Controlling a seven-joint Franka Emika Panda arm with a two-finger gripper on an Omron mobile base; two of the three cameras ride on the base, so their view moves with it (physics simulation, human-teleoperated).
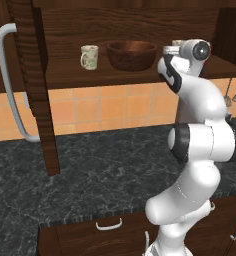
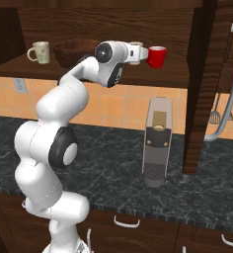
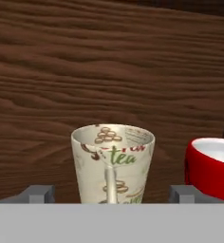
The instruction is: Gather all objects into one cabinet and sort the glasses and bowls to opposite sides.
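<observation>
The dark wooden cabinet (image 1: 90, 75) stands open, and its door (image 1: 37, 85) with the long grey handle (image 1: 7, 85) is swung out. On its shelf, from left to right, are a cream mug (image 1: 89, 57) (image 2: 39, 52), the wide dark brown bowl (image 1: 132, 54) (image 2: 71, 52), a second cream mug (image 3: 113, 163) (image 2: 135, 48) printed "tea", and the red cup (image 2: 156, 57) (image 3: 211, 166). My gripper (image 3: 111, 193) (image 2: 136, 53) (image 1: 169, 50) reaches onto the shelf. It is open. Its fingertips (image 3: 38, 193) stand on either side of the second mug with gaps showing. The red cup is close on the right.
A tall grey coffee machine (image 2: 156, 148) stands on the black stone counter (image 1: 100, 170) under the shelf. The cabinet's right door (image 2: 197, 89) hangs open beside it. Utensils (image 2: 214, 116) hang on the tiled wall. Drawers (image 1: 109, 225) run below the counter.
</observation>
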